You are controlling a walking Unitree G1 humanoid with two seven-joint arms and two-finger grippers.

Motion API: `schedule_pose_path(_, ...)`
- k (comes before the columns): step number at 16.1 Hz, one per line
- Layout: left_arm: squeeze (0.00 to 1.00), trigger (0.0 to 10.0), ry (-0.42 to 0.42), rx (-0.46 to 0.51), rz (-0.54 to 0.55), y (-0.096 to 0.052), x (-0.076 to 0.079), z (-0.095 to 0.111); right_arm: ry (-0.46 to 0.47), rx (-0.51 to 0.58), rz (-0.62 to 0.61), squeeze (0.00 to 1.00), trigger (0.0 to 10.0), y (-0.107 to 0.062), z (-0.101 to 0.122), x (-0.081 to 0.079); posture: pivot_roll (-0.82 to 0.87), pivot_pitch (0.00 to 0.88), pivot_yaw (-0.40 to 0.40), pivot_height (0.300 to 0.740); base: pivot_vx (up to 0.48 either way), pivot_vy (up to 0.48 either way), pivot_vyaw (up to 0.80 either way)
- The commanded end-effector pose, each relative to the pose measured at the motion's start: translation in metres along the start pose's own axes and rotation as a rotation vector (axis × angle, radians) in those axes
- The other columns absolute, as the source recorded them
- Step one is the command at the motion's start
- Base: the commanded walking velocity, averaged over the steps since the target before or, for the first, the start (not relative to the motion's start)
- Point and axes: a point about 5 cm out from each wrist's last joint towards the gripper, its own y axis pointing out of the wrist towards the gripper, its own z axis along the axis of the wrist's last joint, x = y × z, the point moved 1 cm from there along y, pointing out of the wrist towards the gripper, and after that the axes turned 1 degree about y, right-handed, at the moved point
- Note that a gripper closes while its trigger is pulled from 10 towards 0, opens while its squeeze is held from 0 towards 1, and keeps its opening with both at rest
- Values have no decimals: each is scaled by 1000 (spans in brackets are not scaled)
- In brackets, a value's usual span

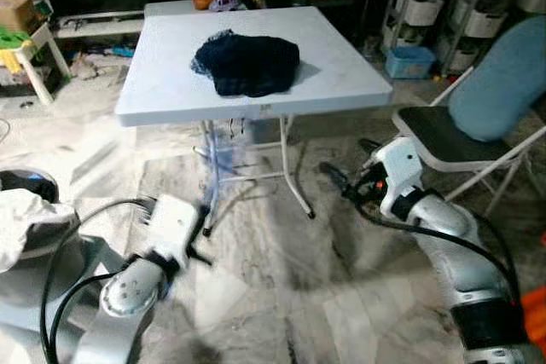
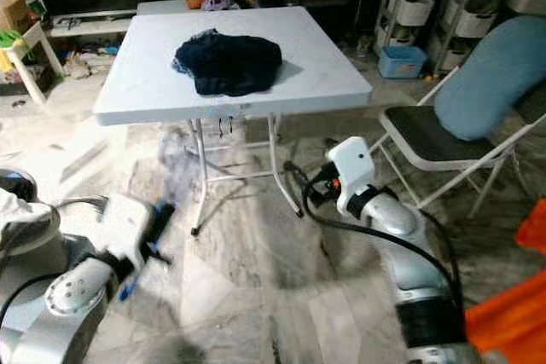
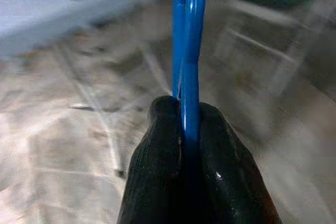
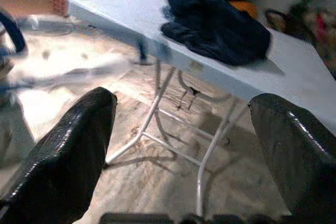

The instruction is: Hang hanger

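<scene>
Carrying step in hand: left gripper (image 3: 184,145) is clamped on the blue hanger (image 3: 188,51), low before the table's (image 1: 171,91) near edge. Right gripper (image 4: 178,145) is spread, empty. Next, judged: pass the hanger to the right gripper.

Blue hanger (image 3: 187,51), dark navy garment (image 1: 247,63)

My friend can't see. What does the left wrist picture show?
The left gripper is shut on a thin blue hanger, which runs straight away from the camera. Behind it is a blurry pale stone floor.
</scene>
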Motion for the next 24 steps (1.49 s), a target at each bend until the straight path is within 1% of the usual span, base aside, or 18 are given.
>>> schedule_pose_path(1, 0, 10000, 10, -46, -121, -2, 8, -6, -58, 7, 52, 0, 10000, 1, 6, 4, 22, 55, -4, 740, 0, 0, 0)
schedule_pose_path(2, 0, 10000, 44, -69, -194, -6, 10, -10, -90, 3, 94, 0, 10000, 1, 9, 5, 18, 58, -3, 740, 0, 0, 0)
schedule_pose_path(3, 0, 10000, 79, -91, -284, -9, 11, -14, -141, -4, 170, 0, 10000, 1, 11, 4, 14, 60, -2, 740, 0, 0, 0)
schedule_pose_path(5, 0, 10000, 119, -75, -312, -6, 2, -8, -221, -39, 356, 0, 10000, -5, 12, -5, 7, 67, 2, 740, 0, 0, 0)
schedule_pose_path(6, 0, 10000, 165, -55, -314, -3, -4, -3, -255, -79, 474, 0, 10000, -10, 8, -8, 7, 67, 2, 740, 0, 0, 0)
schedule_pose_path(7, 0, 10000, 201, -50, -343, -3, -4, -1, -270, -103, 532, 0, 10000, -12, 7, -8, 3, 69, 4, 740, 0, 0, 0)
schedule_pose_path(8, 0, 10000, 231, -49, -399, -4, 0, 0, -310, -134, 605, 0, 10000, -13, 6, -7, 3, 71, 6, 740, 0, 0, 0)
schedule_pose_path(9, 0, 10000, 238, -43, -423, -3, 5, 1, -329, -156, 656, 0, 10000, -14, 5, -8, 3, 71, 8, 740, 0, 0, 0)
schedule_pose_path(10, 0, 10000, 256, -35, -447, -3, 10, 0, -343, -164, 683, 0, 10000, -13, 7, -8, 3, 71, 10, 740, 0, 0, 0)
schedule_pose_path(13, 0, 10000, 260, -9, -512, -1, 25, 2, -390, -151, 711, 0, 10000, -3, 12, -10, 4, 71, 8, 740, 0, 0, 0)
schedule_pose_path(17, 0, 10000, 275, 18, -528, 3, 30, 5, -403, -179, 786, 0, 10000, -3, 7, -12, 3, 75, 0, 740, 0, 0, 0)
schedule_pose_path(18, 0, 10000, 283, 27, -531, 5, 30, 7, -437, -214, 823, 0, 10000, -6, 3, -13, 2, 76, 1, 740, 0, 0, 0)
schedule_pose_path(19, 0, 10000, 288, 31, -534, 6, 31, 8, -458, -216, 827, 0, 10000, -4, 2, -13, 2, 76, 1, 740, 0, 0, 0)
schedule_pose_path(20, 0, 10000, 289, 32, -535, 6, 31, 8, -456, -215, 826, 0, 10000, -3, 2, -14, -1, 77, 2, 740, 0, 0, 0)
schedule_pose_path(21, 0, 10000, 294, 35, -538, 7, 32, 8, -472, -219, 834, 0, 8706, -1, 2, -15, -3, 77, 1, 740, 0, 0, 0)
schedule_pose_path(22, 0, 10000, 299, 37, -540, 7, 33, 8, -492, -232, 848, 0, 4863, -1, 0, -17, -3, 77, 1, 740, 0, 0, 0)
schedule_pose_path(23, 0, 10000, 300, 37, -542, 8, 33, 8, -511, -247, 856, 0, 314, -1, -3, -18, -4, 77, 0, 740, 0, 0, 0)
schedule_pose_path(24, 0, 10000, 301, 40, -546, 8, 36, 8, -539, -263, 863, 0, 0, 0, -7, -19, -3, 77, -1, 740, 0, 0, 0)
